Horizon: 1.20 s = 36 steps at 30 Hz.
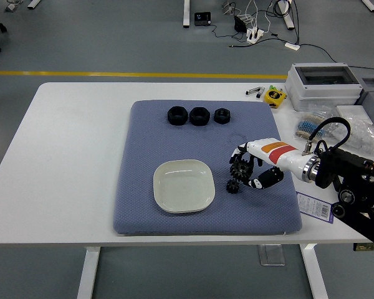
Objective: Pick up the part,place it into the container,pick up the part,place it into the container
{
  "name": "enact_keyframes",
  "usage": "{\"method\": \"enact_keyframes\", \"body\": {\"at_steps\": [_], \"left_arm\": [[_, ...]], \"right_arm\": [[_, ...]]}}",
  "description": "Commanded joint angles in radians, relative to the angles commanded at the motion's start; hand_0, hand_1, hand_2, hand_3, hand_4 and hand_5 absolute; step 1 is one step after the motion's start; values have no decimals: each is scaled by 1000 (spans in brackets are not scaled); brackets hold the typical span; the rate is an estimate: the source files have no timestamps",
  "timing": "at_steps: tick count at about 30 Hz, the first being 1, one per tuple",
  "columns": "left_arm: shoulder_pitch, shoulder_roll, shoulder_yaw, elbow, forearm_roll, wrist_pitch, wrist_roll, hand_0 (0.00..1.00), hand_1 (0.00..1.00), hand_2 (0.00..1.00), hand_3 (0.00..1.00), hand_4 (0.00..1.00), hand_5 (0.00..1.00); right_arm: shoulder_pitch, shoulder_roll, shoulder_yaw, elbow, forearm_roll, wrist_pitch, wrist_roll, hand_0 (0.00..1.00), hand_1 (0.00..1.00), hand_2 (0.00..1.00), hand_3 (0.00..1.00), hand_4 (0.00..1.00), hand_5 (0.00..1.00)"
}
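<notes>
A black gear (241, 168) is clasped in the curled fingers of the right hand (252, 169), just right of the white dish (183, 185), presumably for dropping in, while a second gear (233, 186) is left just beside the dish.

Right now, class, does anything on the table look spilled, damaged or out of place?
Nothing stands out. The plate sits flat and empty on the blue mat, three black nuts line up at its far side, and the right robot hand holds a gear above a second gear.
</notes>
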Motion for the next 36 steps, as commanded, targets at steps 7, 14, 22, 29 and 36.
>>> {"method": "enact_keyframes", "body": {"at_steps": [7,14,22,29,36], "left_arm": [[-1,1,0,0,-6,1,0,711,619,636,563,615,681],[-2,0,-10,0,1,2,3,711,619,637,563,615,682],[-5,1,-10,0,-6,4,3,711,616,637,563,615,681],[-5,3,-15,0,5,4,6,711,616,639,564,615,682],[-1,4,-22,0,18,4,9,711,615,639,564,615,682]], "right_arm": [[72,89,-77,29,5,-15,-30,402,421,462,447,584,16],[156,237,-203,-72,25,-19,-86,420,434,471,456,585,28],[201,348,-283,-198,33,2,-148,555,591,644,629,763,137],[211,377,-289,-234,13,-6,-118,662,693,787,878,974,203],[208,373,-274,-234,-20,-12,-77,789,758,843,929,998,184]]}}
